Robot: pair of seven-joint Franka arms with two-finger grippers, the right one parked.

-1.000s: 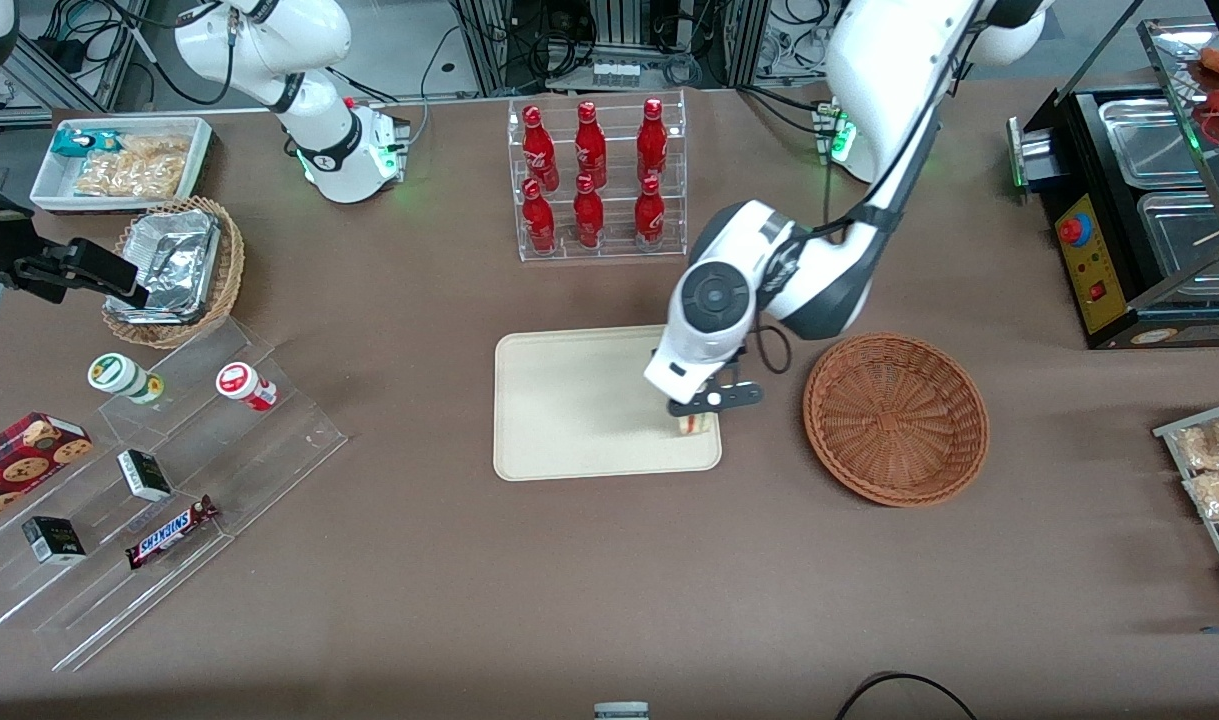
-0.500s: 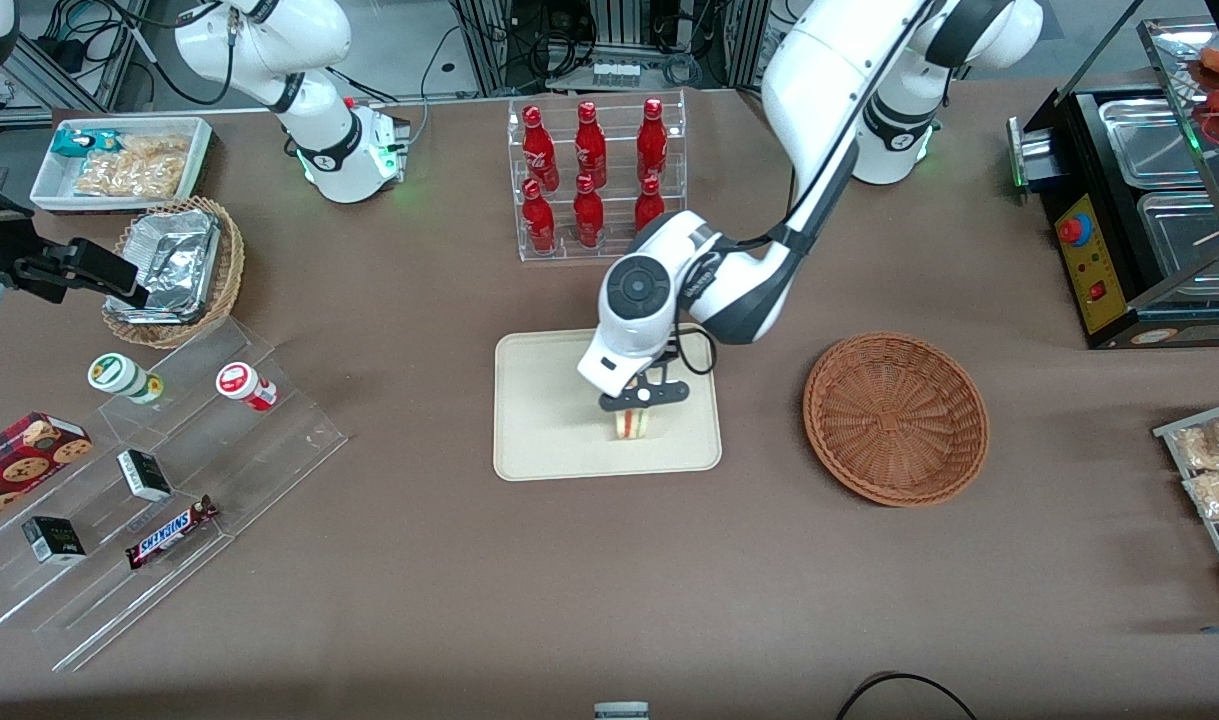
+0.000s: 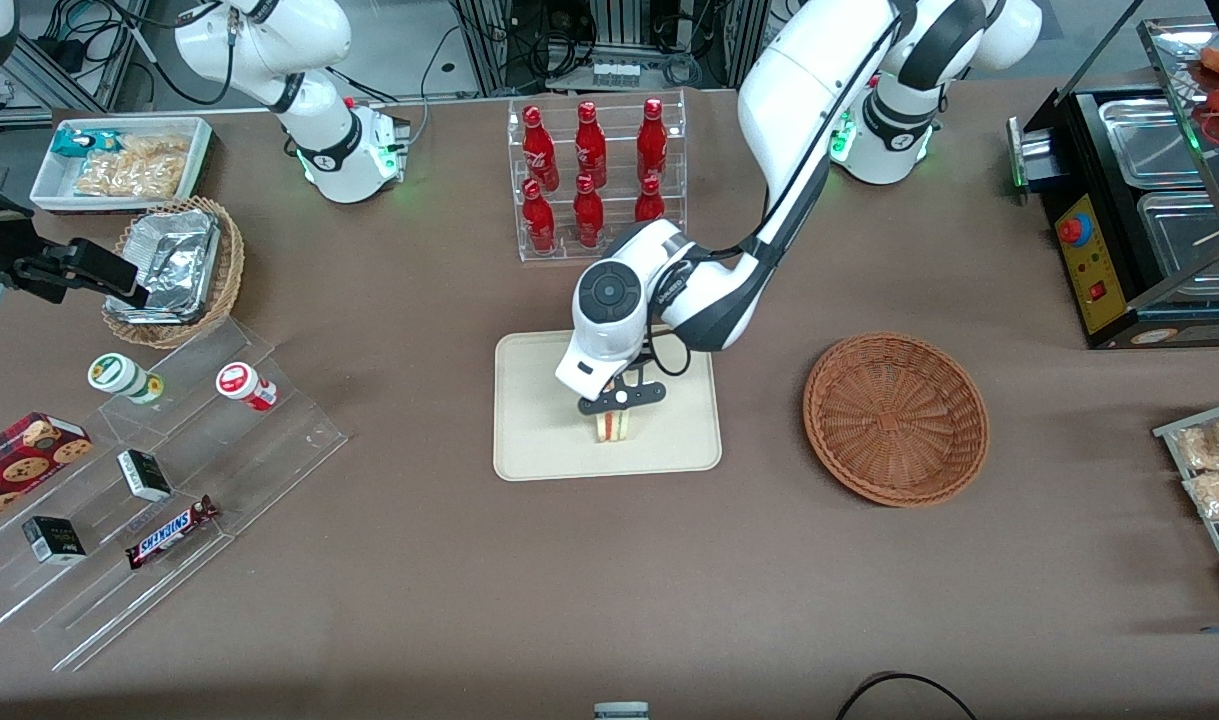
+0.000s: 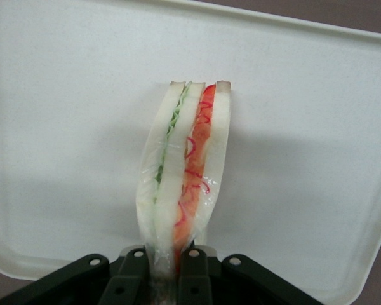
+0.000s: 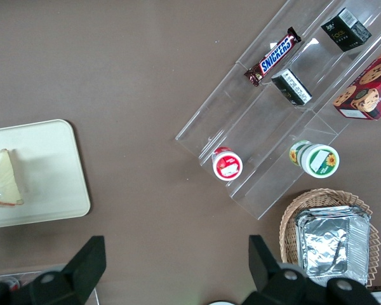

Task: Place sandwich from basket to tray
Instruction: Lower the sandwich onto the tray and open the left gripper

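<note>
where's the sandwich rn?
In the front view, the sandwich is over the tray, clamped in the gripper; the basket sits beside the tray.

My gripper [image 3: 617,408] sits over the one tray [image 3: 539,440], clamped on the one sandwich [image 3: 615,426]. I count one reddish-brown basket [image 3: 895,417], six red bottles [image 3: 589,170] in one clear rack, one tan basket [image 3: 231,262] of foil containers, two round tubs [image 3: 241,384], two dark little boxes [image 3: 143,474], one chocolate bar [image 3: 170,531] and one cookie box [image 3: 24,455].
</note>
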